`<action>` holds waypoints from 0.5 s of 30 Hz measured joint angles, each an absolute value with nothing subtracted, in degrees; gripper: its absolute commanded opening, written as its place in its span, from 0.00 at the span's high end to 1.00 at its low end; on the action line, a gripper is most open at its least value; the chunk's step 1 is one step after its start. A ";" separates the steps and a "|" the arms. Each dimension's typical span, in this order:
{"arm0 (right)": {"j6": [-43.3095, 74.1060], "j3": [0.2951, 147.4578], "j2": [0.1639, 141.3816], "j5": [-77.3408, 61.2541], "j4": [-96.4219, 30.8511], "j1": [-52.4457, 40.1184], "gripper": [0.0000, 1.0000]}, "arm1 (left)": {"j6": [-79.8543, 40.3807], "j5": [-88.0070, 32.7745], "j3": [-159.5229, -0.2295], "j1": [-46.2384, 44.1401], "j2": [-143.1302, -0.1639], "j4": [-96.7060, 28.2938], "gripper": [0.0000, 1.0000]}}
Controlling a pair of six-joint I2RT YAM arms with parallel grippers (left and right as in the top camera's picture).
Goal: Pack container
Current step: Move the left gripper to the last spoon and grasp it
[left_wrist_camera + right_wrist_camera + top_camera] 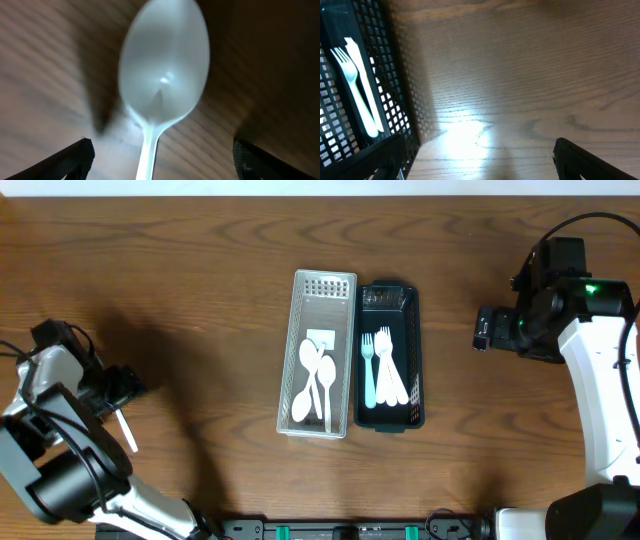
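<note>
Spoon (162, 75), lying on the table at nine o'clock from the white basket (318, 355), looks light, stiff and slippery plastic, so I would pinch its thin handle with the left gripper (162, 157), jaws wide open; right gripper (477, 160) is open too.

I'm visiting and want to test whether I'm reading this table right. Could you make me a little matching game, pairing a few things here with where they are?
Things:
1. white mesh plastic basket
2. black mesh plastic basket
3. loose white plastic spoon
4. right hand

Places:
A. lying on the bare wood between the left hand's open fingers
B. holds white and pale blue forks
C. hovering open over bare table beside the black basket
D. holds white spoons

Pairs: 1-D, 2-B, 3-A, 4-C
</note>
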State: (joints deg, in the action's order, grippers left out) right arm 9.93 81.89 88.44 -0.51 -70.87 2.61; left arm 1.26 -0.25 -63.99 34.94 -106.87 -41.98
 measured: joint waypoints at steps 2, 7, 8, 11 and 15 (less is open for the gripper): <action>9.93 81.89 88.44 -0.51 -70.87 2.61 0.03 | 1.72 -1.32 -64.23 35.03 -107.46 -41.87 0.09; 9.93 81.89 88.44 -0.51 -70.89 2.61 0.03 | 2.00 -2.26 -64.82 35.11 -108.18 -41.91 0.16; 9.91 81.89 88.44 -0.51 -70.89 2.61 0.03 | 2.09 -2.66 -64.99 35.11 -108.33 -41.91 0.19; 9.89 81.89 88.44 -0.51 -70.91 2.61 0.03 | 2.39 -3.90 -65.28 35.11 -108.66 -41.74 0.35; 9.82 81.89 88.44 -0.51 -70.89 2.61 0.03 | 2.68 -3.92 -65.45 35.09 -108.77 -41.74 0.52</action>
